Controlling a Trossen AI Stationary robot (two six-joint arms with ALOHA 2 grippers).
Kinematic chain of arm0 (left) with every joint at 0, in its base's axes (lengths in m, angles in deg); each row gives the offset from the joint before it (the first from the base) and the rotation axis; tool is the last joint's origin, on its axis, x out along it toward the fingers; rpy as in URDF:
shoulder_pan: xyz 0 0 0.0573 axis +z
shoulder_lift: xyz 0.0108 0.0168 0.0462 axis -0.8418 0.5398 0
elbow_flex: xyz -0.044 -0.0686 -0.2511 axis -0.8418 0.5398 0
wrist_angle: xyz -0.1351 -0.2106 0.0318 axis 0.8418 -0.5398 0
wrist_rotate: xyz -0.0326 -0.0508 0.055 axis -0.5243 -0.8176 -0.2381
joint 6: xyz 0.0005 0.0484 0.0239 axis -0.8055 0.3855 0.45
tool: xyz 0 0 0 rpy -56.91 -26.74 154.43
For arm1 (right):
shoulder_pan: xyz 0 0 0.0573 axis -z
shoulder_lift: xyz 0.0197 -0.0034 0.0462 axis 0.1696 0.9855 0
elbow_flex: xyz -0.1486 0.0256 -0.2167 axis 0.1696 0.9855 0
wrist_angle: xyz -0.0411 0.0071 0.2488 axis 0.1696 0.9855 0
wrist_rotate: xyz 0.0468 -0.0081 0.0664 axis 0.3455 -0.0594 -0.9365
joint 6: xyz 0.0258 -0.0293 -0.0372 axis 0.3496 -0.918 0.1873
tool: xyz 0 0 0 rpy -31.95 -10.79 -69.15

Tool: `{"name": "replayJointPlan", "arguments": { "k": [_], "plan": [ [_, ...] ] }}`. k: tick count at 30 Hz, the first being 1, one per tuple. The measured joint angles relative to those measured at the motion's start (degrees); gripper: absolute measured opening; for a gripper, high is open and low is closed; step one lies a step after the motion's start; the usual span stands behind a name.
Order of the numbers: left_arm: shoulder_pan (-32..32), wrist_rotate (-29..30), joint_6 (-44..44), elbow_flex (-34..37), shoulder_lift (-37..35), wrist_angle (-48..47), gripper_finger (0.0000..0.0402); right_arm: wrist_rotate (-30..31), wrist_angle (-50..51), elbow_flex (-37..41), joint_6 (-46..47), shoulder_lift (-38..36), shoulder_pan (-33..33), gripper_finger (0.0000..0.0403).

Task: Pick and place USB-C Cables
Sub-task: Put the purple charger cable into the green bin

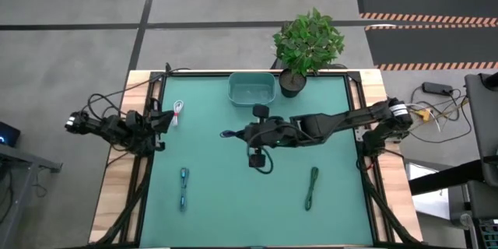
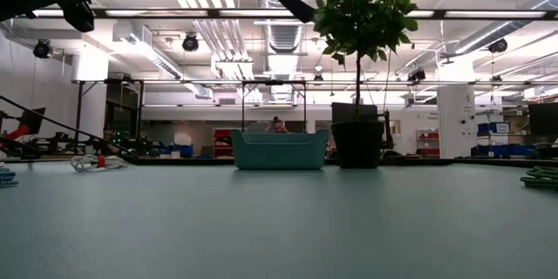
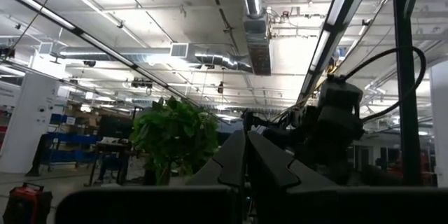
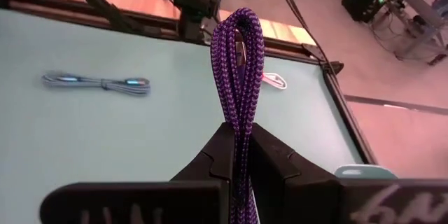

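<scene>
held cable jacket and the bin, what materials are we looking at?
Purple cable, pinched in the right gripper: looks like braided fabric sleeving, matte; a woven crisscross pattern shows along the loop. Teal bin: likely moulded plastic, smooth walls with a rolled rim and a slight sheen. Neither is certain from looks alone.

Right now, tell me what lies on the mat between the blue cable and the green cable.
Nothing: the high view shows only bare green mat between the blue cable and the green cable. The right hand, holding a purple cable, is farther up.

R gripper gripping purple cable, mid-table
</scene>
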Motion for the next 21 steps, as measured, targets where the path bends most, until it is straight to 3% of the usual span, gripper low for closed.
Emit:
{"name": "replayJointPlan", "arguments": {
  "k": [8,21],
  "plan": [
    [0.0,0.0,-2.3,0.0,0.0,0.0,0.0000,0.4,9.5,-9.6,-1.6,4.8,2.7,0.0018],
    [0.0,0.0,-2.2,0.0,0.0,-0.1,0.0000,0.4,12.0,-15.8,-4.6,7.1,5.5,0.0018]
  ]
}}
